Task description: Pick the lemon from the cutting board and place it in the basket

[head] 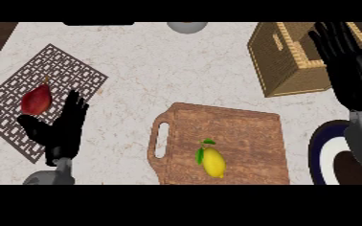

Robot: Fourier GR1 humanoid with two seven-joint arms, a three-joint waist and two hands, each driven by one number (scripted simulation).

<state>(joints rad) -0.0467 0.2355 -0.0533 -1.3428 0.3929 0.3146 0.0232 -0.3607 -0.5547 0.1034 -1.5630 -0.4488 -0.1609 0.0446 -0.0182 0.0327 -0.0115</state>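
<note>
Head view, looking steeply down. Nearest the lower edge, a yellow lemon [213, 163] with two green leaves at its upper end lies on a brown wooden cutting board [240, 129], in the board's lower middle. The fruit is oval; its long axis runs nearly up and down the view, the pointed tip toward the lower edge, the leafy stem end away. The board is rectangular with rounded corners, grained, and has a slot handle on its left side. At lower left the left robot hand [60, 127], black on a grey forearm, is spread with straight fingers pointing up, over the edge of a dark lattice-patterned mat [67, 72]. A dark red pear-shaped fruit [37, 99] rests on that mat, just beside the fingers. At the right edge a round plate [324, 155] with dark blue rim and white band shows partly. Farther off, the right robot hand [341, 62] hangs with relaxed, extended fingers over a woven tan basket [286, 64], rectangular with a handle slot. The tabletop [184, 62] is pale marbled stone.
</note>
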